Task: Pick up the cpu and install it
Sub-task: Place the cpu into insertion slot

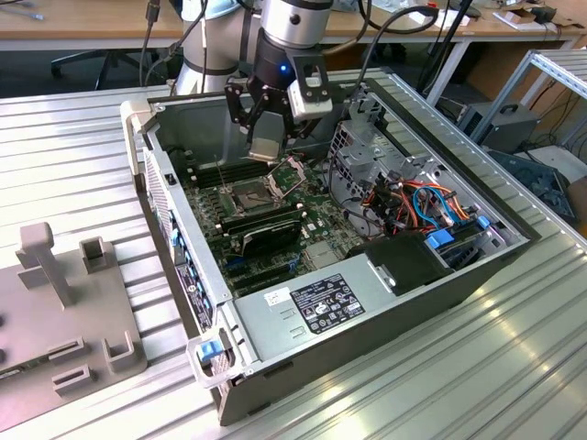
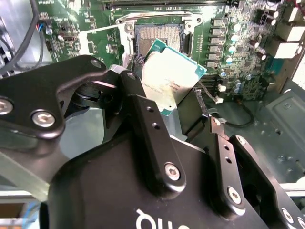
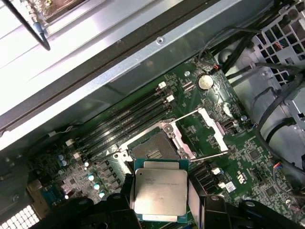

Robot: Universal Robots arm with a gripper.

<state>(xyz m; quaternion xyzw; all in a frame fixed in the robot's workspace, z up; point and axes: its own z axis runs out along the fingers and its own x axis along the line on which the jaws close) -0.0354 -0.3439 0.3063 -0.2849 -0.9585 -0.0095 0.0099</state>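
The cpu (image 1: 264, 147) is a flat square chip with a dull silver top, and my gripper (image 1: 267, 134) is shut on it by two opposite edges. It hangs tilted inside the open computer case (image 1: 197, 266), above the motherboard. Just below and ahead of it lies the dark square socket (image 1: 249, 193), uncovered, with its hinged metal frame (image 1: 292, 174) swung up. In both wrist views the cpu (image 2: 172, 78) (image 3: 159, 191) sits between black fingers (image 2: 143, 112) (image 3: 194, 202), close to the socket (image 2: 158, 36) (image 3: 151, 151) and apart from it.
Memory slots (image 3: 128, 119) run beside the socket toward the case wall. A black card (image 1: 261, 234) lies in front of the socket. The power supply (image 1: 321, 307) and a drive cage with coloured cables (image 1: 417, 202) fill the exterior view's right. A grey fixture (image 1: 55, 302) stands outside the case.
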